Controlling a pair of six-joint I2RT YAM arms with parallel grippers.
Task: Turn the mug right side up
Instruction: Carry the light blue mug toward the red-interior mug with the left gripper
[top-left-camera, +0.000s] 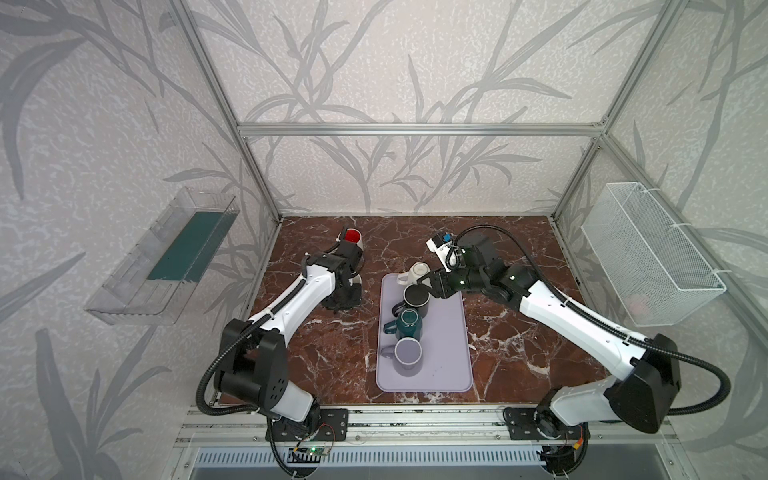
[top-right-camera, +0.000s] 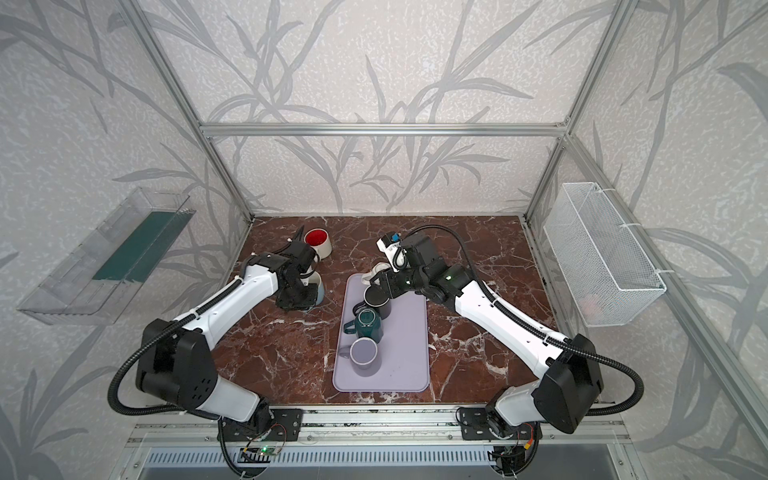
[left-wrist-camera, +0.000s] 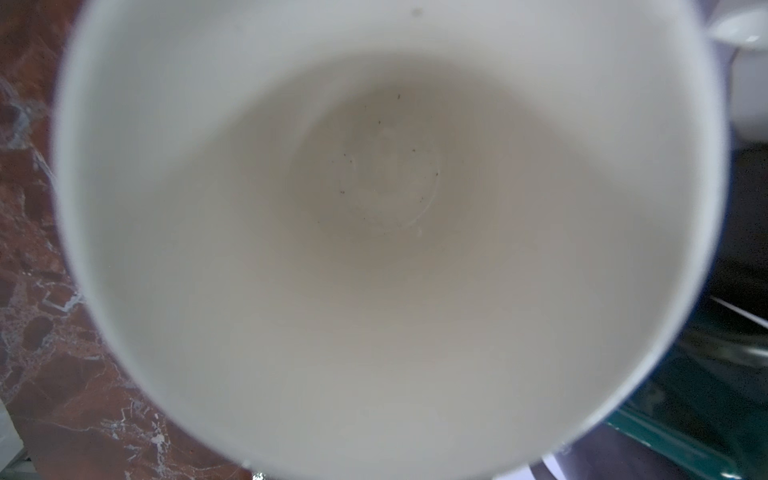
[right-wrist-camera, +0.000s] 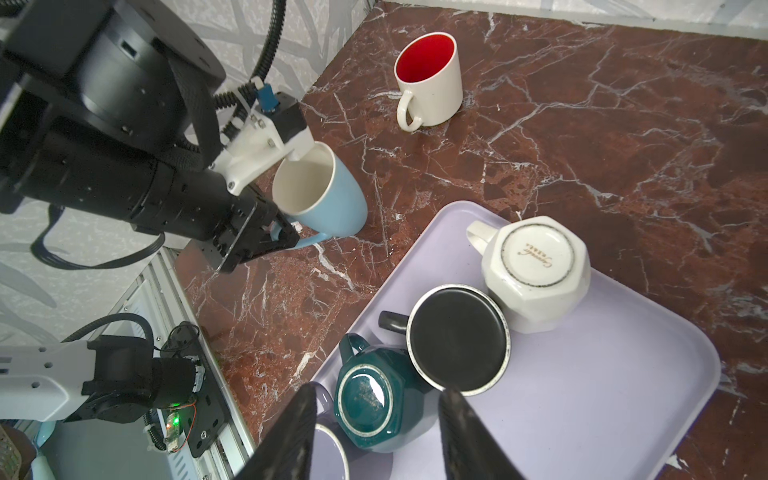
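Left of the lilac plastic tray (right-wrist-camera: 582, 395), the light-blue ceramic mug (right-wrist-camera: 332, 195) leans mouth-up on the brown marble table (right-wrist-camera: 582, 124), its handle clamped by the left gripper (right-wrist-camera: 286, 239); the right gripper (right-wrist-camera: 378, 392), jaws apart and empty, hovers over the tray.

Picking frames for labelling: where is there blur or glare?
Left wrist view: the blue mug fills the frame, out of focus. Right wrist view: sharp, but the right fingers are blurred and a highlight glints on the teal mug. Both top views: sharp.

In a top view, your left arm (top-right-camera: 249, 291) hides most of the light blue mug (top-right-camera: 320, 291); the left wrist view blurs its rim.
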